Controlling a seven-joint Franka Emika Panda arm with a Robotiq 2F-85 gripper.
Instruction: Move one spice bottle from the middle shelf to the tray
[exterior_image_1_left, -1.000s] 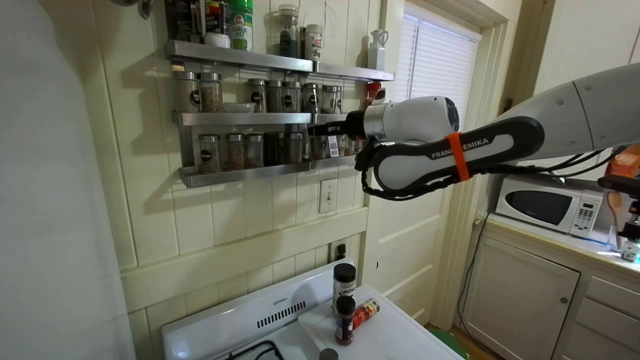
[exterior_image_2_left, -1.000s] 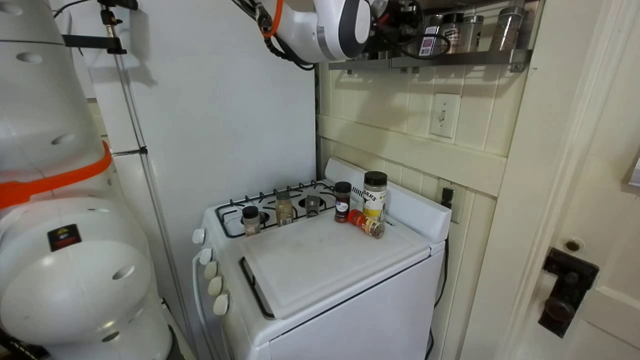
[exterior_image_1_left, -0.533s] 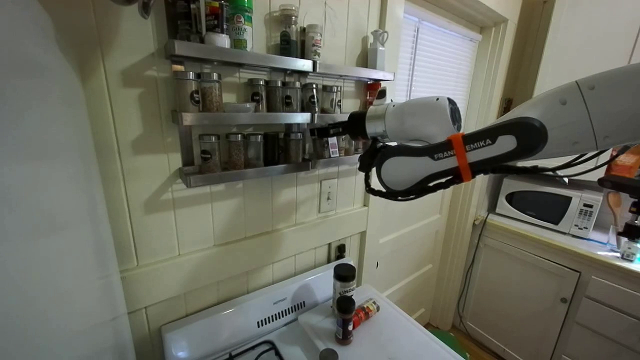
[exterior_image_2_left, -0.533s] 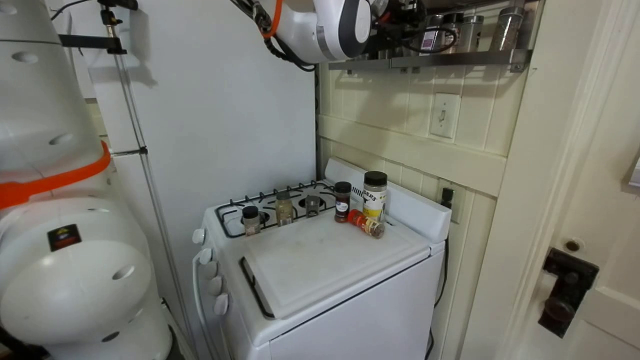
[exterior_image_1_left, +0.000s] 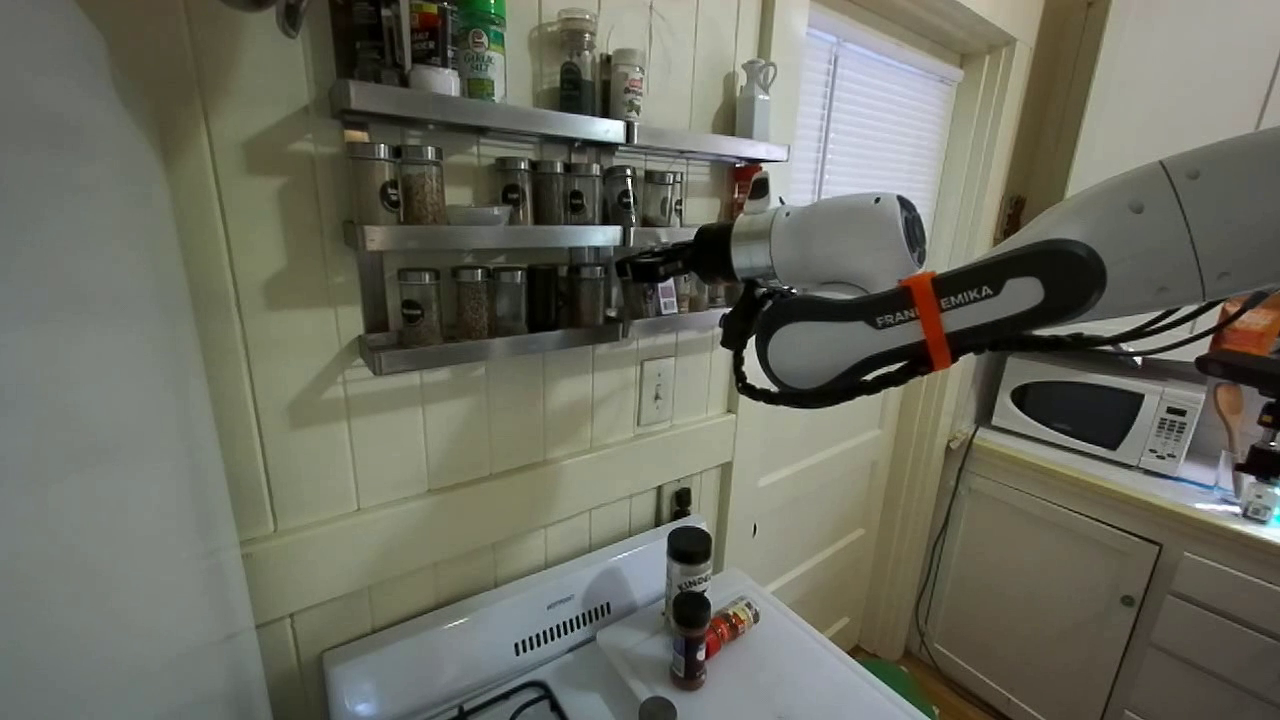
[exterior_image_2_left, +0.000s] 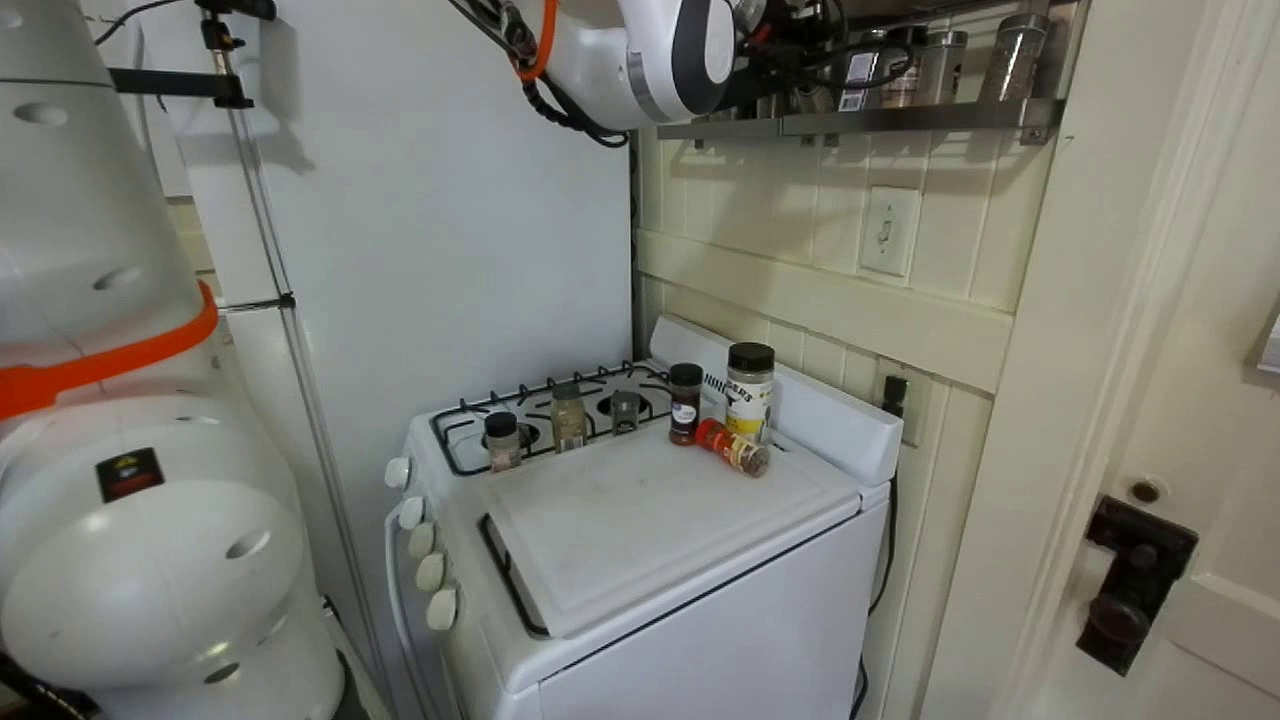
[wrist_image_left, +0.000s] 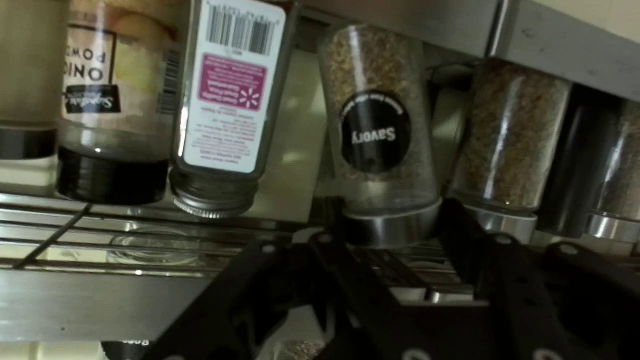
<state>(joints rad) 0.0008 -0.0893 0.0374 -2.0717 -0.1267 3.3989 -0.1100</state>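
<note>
Arm (exterior_image_1_left: 930, 310): stretched high, the carry not yet begun by my read.
Middle shelf (exterior_image_1_left: 490, 237): I'm at the level just beneath it, not on it.
White board (exterior_image_2_left: 650, 535): my guess for the tray; a red bottle (exterior_image_2_left: 733, 448) lies on it, my delivery still ahead.
Gripper (wrist_image_left: 392, 215): fingers (wrist_image_left: 462, 235) either side of the lid (wrist_image_left: 395, 230); pinching or merely flanking, I can't tell.
Savory jar (wrist_image_left: 375, 100): on the bottom tier (exterior_image_1_left: 500, 347), my likely pick; lift, carry, set-down and release remain.

The clear, silver-lidded Savory bottle (wrist_image_left: 380, 140) leans slightly beneath the silvery middle shelf (exterior_image_1_left: 485, 238).
</note>
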